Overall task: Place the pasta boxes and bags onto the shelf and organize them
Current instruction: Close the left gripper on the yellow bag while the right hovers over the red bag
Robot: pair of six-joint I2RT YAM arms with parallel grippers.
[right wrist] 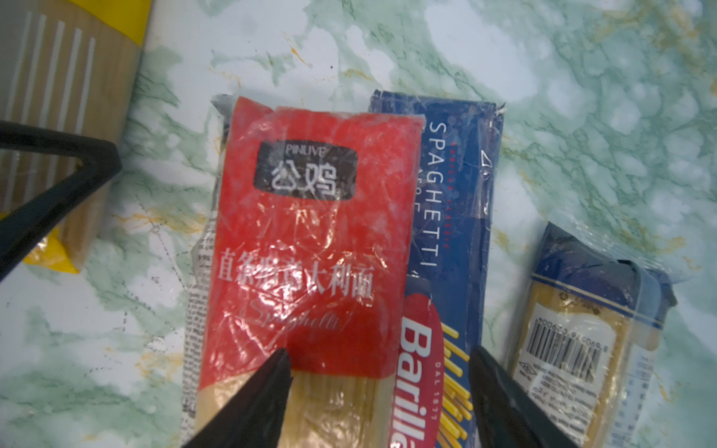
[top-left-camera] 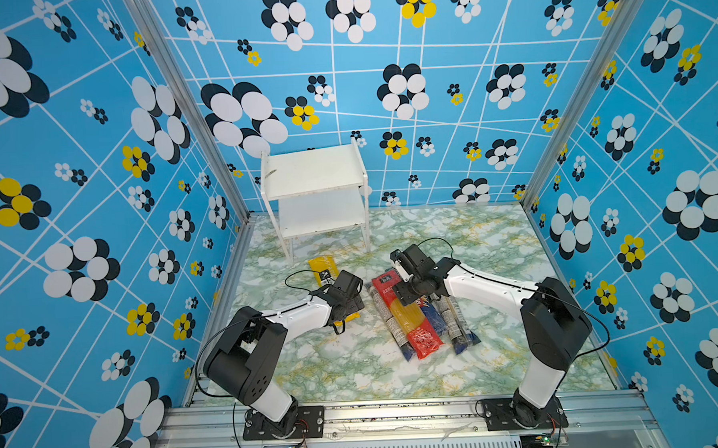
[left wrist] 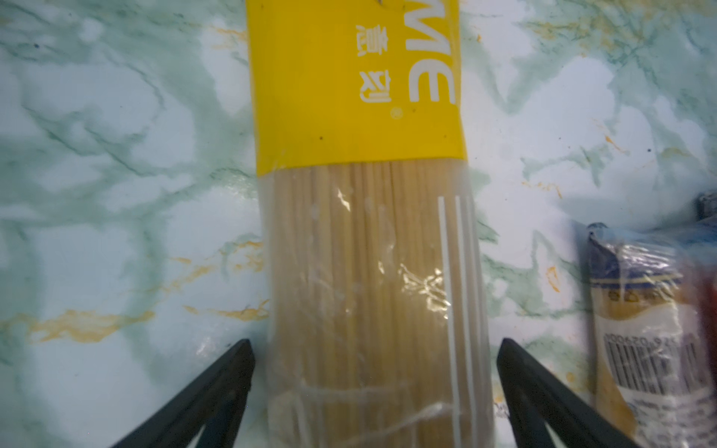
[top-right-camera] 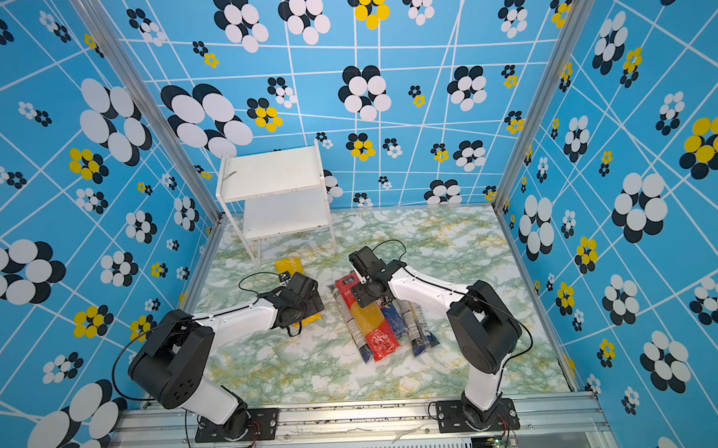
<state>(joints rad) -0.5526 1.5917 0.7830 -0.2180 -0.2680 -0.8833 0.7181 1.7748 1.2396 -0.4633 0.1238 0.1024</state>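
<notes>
Shelf [top-left-camera: 314, 181] is standing at marble table's [top-left-camera: 355, 366] far edge. Yellow bag [left wrist: 361, 97] is lying in front, left gripper [left wrist: 374, 343] straddling it, jaws spread wide. Right gripper [right wrist: 380, 351], jaws partly spread, is hanging over red bag [right wrist: 310, 232] and Barilla box [right wrist: 458, 186], which are touching.

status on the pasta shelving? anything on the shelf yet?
Done: nothing. Both boards of the shelf are bare.
In hand: nothing gripped. The left gripper is open astride the yellow bag, which lies on the table. The right gripper hangs with jaws apart over the red bag and Barilla box.
Left: every pack, including the slim text-covered bags flanking those two.
</notes>
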